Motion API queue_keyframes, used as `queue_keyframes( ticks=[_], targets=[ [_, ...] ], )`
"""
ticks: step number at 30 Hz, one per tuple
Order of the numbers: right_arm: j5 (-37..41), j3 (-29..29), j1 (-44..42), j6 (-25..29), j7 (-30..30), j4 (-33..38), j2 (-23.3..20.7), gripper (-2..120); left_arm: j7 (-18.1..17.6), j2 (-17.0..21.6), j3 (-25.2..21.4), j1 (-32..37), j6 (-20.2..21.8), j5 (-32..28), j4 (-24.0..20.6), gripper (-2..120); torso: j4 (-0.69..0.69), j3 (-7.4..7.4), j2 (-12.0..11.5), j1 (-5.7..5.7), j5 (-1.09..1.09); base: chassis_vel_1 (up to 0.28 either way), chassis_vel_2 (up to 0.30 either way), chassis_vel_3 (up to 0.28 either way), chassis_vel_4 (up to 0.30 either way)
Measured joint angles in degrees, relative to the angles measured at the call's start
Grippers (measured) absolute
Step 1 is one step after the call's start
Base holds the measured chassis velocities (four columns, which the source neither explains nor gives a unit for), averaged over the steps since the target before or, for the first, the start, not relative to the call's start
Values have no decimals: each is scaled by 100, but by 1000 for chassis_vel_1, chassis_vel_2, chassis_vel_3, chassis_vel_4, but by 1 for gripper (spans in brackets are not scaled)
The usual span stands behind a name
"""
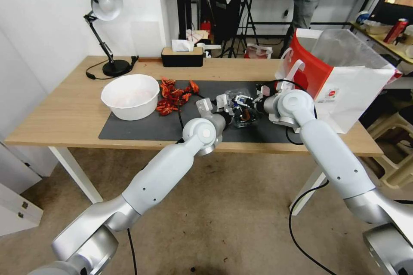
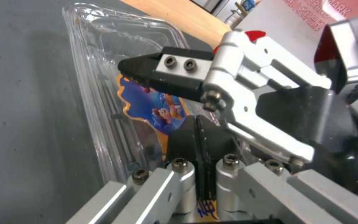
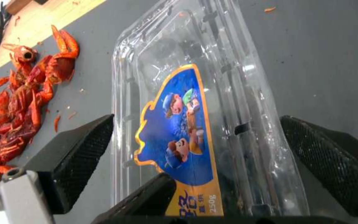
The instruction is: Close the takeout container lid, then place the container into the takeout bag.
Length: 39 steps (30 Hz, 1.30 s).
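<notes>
Takeout container (image 1: 243,111) on mat, right gripper (image 3: 204,161) fingers wide astride it, left gripper (image 2: 197,130) fingers pressed together.

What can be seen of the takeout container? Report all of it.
The takeout container is a clear plastic clamshell with rounded corners and ribbed sides, lying flat on the dark mat. Its lid bears a blue cartoon label edged in orange. The right gripper straddles it, fingers open; the left gripper presses shut fingertips on the label end.
</notes>
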Motion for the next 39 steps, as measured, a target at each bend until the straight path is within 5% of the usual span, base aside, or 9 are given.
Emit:
queue_keyframes(
  ticks=[9,32,39],
  targets=[
    [63,8,-30,10,36,16,6,84,-10,32,3,1,6,-29,-41,0,-2,0,0,0,0,0,0,0,0],
    [135,26,2,-1,132,-53,-1,3,10,205,8,44,66,-17,-185,0,1,0,0,0,1,0,0,0,0],
    [147,51,-14,-4,148,-38,-12,0,12,406,-41,145,114,-5,-365,0,2,1,-1,0,1,0,0,0,0]
  ],
)
